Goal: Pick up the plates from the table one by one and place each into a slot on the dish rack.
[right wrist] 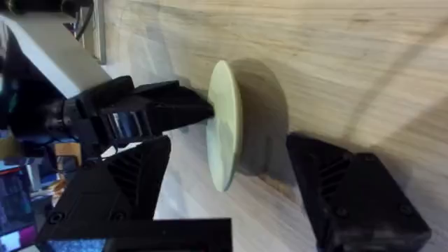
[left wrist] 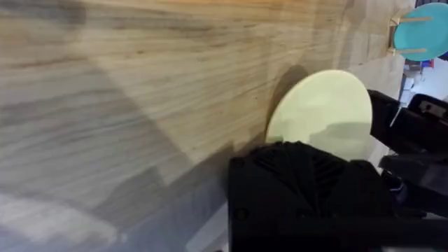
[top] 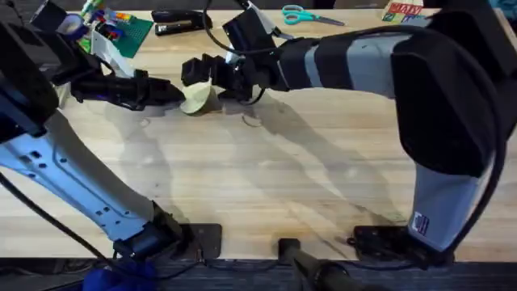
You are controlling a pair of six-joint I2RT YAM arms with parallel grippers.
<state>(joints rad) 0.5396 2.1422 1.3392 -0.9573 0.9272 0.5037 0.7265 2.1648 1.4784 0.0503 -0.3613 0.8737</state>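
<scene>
A pale yellow plate [top: 196,98] stands on its edge on the table [top: 266,170], far left of centre. My right gripper [top: 208,81] is open and straddles it, one finger on each side of the plate [right wrist: 224,133] with gaps to both faces. My left gripper [top: 174,93] is shut, its tip against the plate's [left wrist: 327,110] flat face from the left. In the right wrist view that left gripper [right wrist: 199,112] meets the plate near its upper half. A blue-green plate [left wrist: 422,29] stands between the dish rack's [left wrist: 393,31] wooden dowels farther off.
Along the table's far edge lie a black stapler [top: 178,20], turquoise scissors [top: 303,14], a green board with colourful pieces [top: 121,32] and a red box [top: 402,11]. Bare wood stretches across the middle and near side.
</scene>
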